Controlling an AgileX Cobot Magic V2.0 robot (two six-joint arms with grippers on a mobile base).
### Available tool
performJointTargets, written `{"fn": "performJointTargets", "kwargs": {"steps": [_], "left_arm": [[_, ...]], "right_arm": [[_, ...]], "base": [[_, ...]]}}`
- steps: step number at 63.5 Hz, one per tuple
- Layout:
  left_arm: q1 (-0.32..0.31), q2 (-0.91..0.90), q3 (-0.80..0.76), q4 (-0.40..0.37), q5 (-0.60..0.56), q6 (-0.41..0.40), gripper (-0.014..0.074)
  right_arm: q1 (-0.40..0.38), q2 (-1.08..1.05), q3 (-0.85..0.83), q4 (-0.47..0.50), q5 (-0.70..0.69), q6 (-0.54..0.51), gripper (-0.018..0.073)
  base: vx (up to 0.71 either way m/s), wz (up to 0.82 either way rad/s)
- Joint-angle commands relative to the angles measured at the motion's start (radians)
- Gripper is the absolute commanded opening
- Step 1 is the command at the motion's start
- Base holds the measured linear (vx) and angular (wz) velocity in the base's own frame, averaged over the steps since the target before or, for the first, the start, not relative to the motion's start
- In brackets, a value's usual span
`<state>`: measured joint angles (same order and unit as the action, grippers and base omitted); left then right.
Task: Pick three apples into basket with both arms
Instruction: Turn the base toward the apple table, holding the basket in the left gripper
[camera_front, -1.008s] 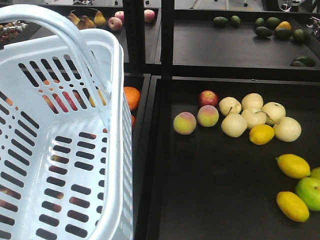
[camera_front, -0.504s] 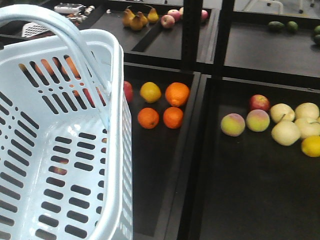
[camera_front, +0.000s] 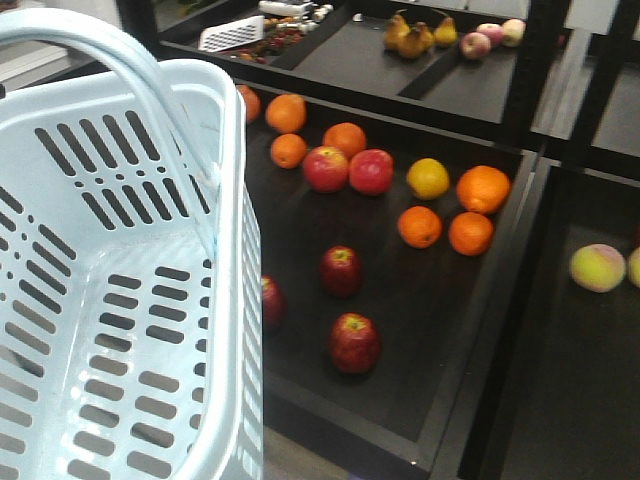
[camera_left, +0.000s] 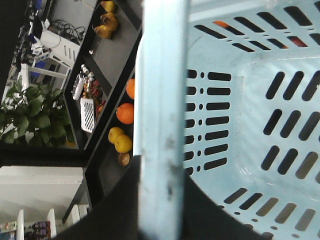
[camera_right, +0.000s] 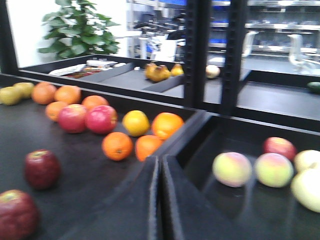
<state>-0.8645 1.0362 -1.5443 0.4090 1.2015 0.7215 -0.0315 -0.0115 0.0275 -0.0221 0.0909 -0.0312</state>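
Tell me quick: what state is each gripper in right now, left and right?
Left gripper: closed around the handle of the basket.
Right gripper: closed, holding nothing.

Two brighter pink-red apples sit side by side on the black shelf tray among round oranges and one yellow citrus fruit — a yellow-pink peach lies in the neighbouring tray, brownish pears behind.
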Motion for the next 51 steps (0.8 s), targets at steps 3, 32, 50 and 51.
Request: {"fn": "performJointTargets", "kwargs": {"steps": [3, 32, 50, 51], "left_arm": [[0.002, -0.007, -0.029, 0.023, -0.079, -0.017, -0.0006], [0.002, -0.007, -0.029, 0.023, -0.079, -0.017, -0.0006], [0.002, -0.007, -0.029, 0.023, -0.079, -0.017, -0.0006], [0.002, -0.007, -0.029, 0.023, -0.079, -0.017, -0.0006]], "right_arm": [[-0.007, -0.014, 0.014, -0.008, -0.077, 0.002, -0.0009], [-0.007, -0.014, 0.014, -0.008, -0.077, 0.002, -0.0009], [-0.007, -0.014, 0.014, -0.008, -0.077, 0.002, -0.0009], [-0.007, -0.014, 0.014, -0.008, -0.077, 0.002, -0.0009]], "base": [[-0.09, 0.38], [-0.08, 0.32], [-0.07, 0.35], [-0.07, 0.38]]}}
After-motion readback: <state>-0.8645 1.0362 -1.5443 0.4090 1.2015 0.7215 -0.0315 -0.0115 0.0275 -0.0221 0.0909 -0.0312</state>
